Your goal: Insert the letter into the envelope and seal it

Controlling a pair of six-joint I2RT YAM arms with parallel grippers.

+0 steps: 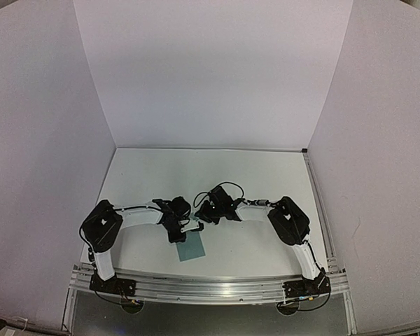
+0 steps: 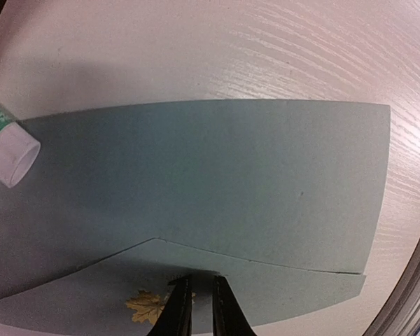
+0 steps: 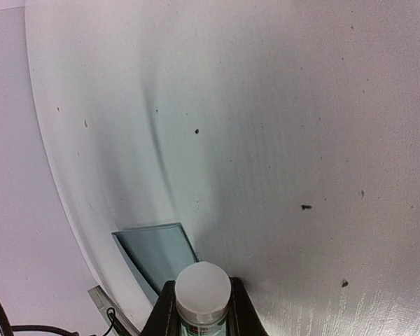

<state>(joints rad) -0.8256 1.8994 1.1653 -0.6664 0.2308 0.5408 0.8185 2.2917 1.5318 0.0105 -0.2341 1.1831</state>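
Observation:
The teal envelope point(image 2: 210, 175) lies flat near the table's front edge point(image 1: 191, 246), its triangular flap point(image 2: 280, 283) folded down over the body. A gold maple-leaf sticker point(image 2: 145, 306) sits on the flap. My left gripper point(image 2: 199, 280) points down at the flap's tip, jaws almost together with nothing between them. My right gripper point(image 3: 203, 297) is shut on a glue stick point(image 3: 203, 287) with a white cap and green label; its cap point(image 2: 12, 155) hovers at the envelope's far end. A corner of the envelope point(image 3: 154, 253) shows beyond the cap. The letter is out of view.
White walls enclose the table on three sides. A metal rail point(image 1: 210, 283) runs along the near edge just beyond the envelope. Both arms meet close together over the front middle of the table point(image 1: 217, 175).

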